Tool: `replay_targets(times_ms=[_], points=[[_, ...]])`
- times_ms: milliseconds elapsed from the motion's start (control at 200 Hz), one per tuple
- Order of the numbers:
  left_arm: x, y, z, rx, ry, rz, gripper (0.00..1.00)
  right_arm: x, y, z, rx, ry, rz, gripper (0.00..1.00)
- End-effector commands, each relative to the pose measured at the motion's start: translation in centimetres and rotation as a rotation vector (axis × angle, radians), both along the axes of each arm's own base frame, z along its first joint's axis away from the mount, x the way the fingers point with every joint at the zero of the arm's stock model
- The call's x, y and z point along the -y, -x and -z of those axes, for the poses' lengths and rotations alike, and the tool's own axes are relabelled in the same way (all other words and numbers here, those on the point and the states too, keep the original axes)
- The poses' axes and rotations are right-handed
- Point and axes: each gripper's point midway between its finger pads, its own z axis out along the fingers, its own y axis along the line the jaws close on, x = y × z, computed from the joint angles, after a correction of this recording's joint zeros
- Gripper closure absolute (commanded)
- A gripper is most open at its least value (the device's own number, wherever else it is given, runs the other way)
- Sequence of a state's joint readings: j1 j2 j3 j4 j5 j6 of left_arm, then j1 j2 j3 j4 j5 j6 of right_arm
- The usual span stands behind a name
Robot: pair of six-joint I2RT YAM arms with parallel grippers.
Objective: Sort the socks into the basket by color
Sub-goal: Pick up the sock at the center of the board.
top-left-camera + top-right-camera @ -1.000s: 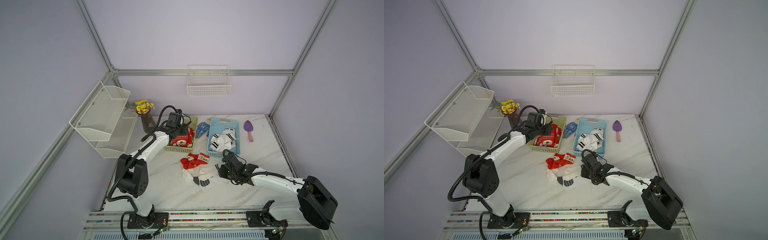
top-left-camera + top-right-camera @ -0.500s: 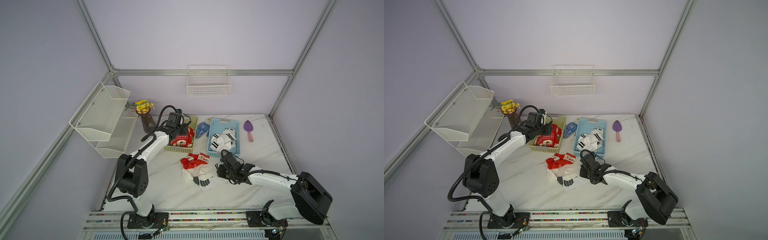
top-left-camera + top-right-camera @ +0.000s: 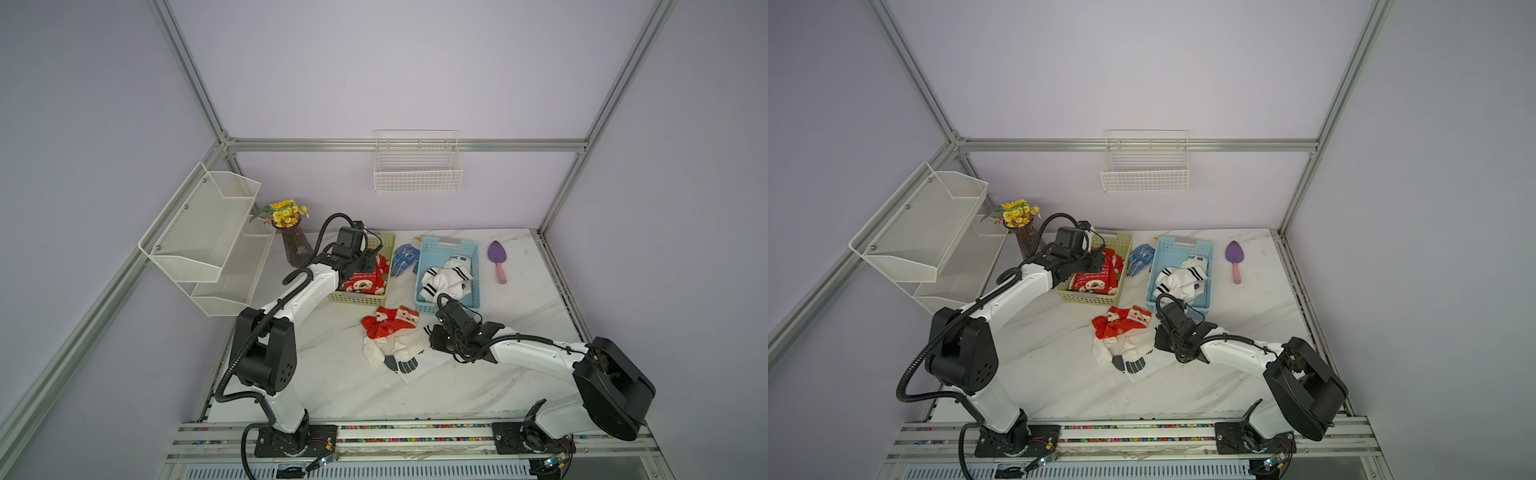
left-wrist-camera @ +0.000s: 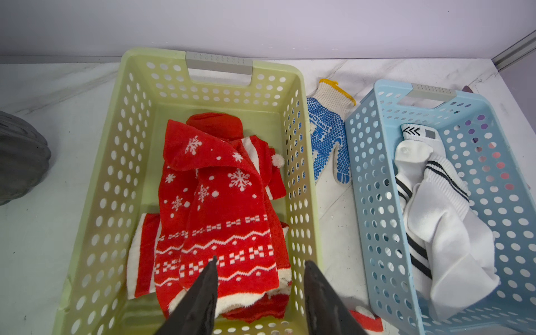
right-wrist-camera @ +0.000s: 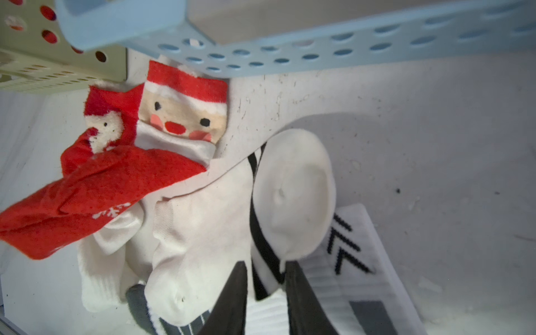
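My left gripper (image 4: 261,261) hangs open over the yellow-green basket (image 4: 139,66), with nothing between its fingers. Red socks (image 4: 220,203) with white snowflakes lie in that basket. The blue basket (image 4: 365,145) beside it holds white socks (image 4: 441,220) with black stripes. On the table in front of both baskets is a pile: red Santa socks (image 3: 390,324) on white socks (image 3: 399,353). My right gripper (image 5: 266,264) is low at the pile's right side, closing on the striped cuff of a white sock (image 5: 293,188). Another white sock (image 5: 348,249) with black arrow marks lies under it.
A blue-dotted glove (image 3: 405,259) lies between the two baskets. A purple trowel (image 3: 497,259) lies right of the blue basket. A vase of yellow flowers (image 3: 291,237) and a white mesh shelf (image 3: 208,232) stand at the back left. A wire basket (image 3: 417,166) hangs on the back wall.
My right gripper has edged left toward the pile and its jaws have narrowed onto the white sock. The left arm has not moved.
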State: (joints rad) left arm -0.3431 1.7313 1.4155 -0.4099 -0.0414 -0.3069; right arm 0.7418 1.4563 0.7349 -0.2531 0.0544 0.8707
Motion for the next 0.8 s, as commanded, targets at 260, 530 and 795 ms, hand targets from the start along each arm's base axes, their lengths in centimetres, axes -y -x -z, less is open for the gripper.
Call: replay_targets(times_ms=[260,530,795], points=[[0.0,0.2,-1.3,0.043,0.025,-0.016,0.52,-1.3,-0.9,-0.3,0.013,-0.008,-0.026,0.76],[0.0,0.3,-0.9,0.040,0.025,-0.017,0.52,-1.6,-1.3,-0.9,0.031,-0.012,-0.033,0.87],[0.0,0.3,-1.0,0.043,0.028,-0.018,0.52,-2.0,-1.3,-1.8,0.051,-0.034,-0.064,0.93]])
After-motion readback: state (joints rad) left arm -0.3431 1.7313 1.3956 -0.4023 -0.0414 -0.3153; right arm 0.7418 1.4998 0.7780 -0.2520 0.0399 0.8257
